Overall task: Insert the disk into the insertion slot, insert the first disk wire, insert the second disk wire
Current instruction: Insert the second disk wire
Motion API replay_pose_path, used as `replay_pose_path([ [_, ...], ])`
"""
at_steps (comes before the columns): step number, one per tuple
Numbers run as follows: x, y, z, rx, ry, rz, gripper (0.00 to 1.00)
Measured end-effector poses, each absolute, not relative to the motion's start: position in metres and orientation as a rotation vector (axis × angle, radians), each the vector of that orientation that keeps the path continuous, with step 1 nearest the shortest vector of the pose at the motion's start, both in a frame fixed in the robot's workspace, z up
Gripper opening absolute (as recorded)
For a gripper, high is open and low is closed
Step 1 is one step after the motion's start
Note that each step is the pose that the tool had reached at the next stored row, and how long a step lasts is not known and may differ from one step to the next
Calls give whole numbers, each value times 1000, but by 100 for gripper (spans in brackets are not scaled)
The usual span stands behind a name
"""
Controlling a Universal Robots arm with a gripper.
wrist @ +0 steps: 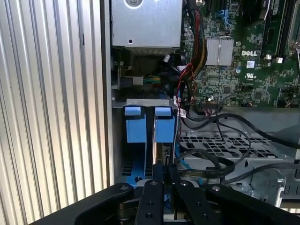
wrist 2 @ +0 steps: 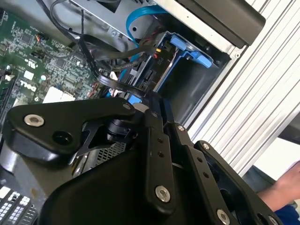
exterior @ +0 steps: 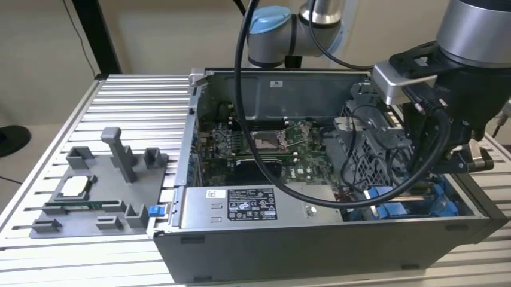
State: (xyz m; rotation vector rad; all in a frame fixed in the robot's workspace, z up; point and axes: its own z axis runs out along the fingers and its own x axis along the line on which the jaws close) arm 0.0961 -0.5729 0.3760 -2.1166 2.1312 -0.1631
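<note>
One open computer case (exterior: 319, 251) sits on one ribbed metal table (exterior: 136, 101). One grey fixture tray (exterior: 96, 197) lies at the exterior view's lower left. In the first wrist view, two blue carrier tabs (wrist: 136, 124) stand side by side mid-frame, beside one green motherboard (wrist: 253, 70).

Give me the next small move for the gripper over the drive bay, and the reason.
Probably ease the gripper a little deeper, straight down. In the first wrist view it sits right over the insertion slot, where blue carrier tabs already stand upright, with black cables close beside.
</note>
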Motion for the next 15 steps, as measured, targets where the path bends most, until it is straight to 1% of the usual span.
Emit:
replay_pose_path([
  [8, 96, -573, 376, -2117, 2131, -163, 0],
  [15, 96, -573, 366, -2111, 2126, -173, 0],
])
